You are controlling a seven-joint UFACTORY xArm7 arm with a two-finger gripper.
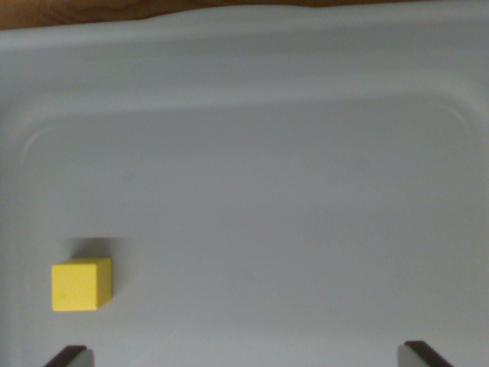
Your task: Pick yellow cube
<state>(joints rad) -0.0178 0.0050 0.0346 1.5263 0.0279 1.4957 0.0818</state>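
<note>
A small yellow cube (80, 284) rests on the floor of a pale grey tray (290, 214), low at the wrist view's left. My gripper (244, 358) hangs above the tray with only its two dark fingertips (67, 355) showing at the bottom edge, far apart. It is open and nothing is between the fingers. The cube lies just above the left fingertip, inside the span of the jaws but close to its left end.
The tray's raised rim (229, 46) runs across the top of the view, with a strip of brown wooden surface (92, 9) beyond it. The tray's rounded corners show at upper left and upper right.
</note>
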